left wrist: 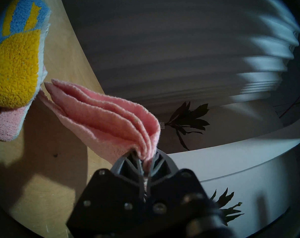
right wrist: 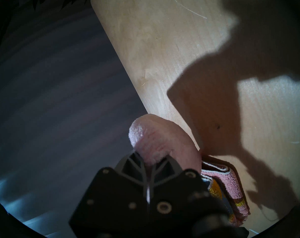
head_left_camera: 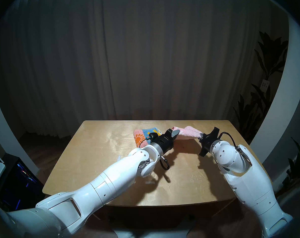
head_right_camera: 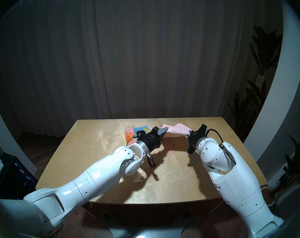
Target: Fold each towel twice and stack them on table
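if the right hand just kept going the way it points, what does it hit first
The pale pink towel it already pinches. The right hand points leftward along it, so it would bunch the cloth, then probably reach the left hand gripping the other end. Depth is hard to judge.

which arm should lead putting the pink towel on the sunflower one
Left arm: its jaws are shut on the pink towel right beside the folded sunflower towel, so it likely leads; the right arm holds the far end.
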Robot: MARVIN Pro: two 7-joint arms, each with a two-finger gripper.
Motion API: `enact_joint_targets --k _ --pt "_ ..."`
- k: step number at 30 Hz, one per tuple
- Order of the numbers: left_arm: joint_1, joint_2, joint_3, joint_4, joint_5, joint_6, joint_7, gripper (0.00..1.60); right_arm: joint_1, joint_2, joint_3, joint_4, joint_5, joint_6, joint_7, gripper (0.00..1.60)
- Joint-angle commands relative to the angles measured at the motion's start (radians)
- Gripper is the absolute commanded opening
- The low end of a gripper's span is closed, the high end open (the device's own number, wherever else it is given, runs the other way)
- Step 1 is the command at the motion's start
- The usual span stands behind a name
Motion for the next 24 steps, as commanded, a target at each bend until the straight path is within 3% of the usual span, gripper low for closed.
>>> enact_joint_targets --k 1,13,24 --pt "-0.031 0.027 -0.045 -0.024 0.007 -0.023 -0.023 0.0 0.023 -0.016 0.03 -0.015 -0.006 -0.029 0.029 0.0" --pt "-0.04 0.065 -0.071 -0.073 0.026 -0.02 -0.032 0.0 0.068 -0.042 0.02 -0.04 -0.01 -0.039 0.026 0.0" --pt "-0.025 0.116 -0.11 -0.115 0.039 -0.031 -0.033 0.0 0.141 -0.086 -0.049 -0.038 -0.038 -0.049 0.023 0.0"
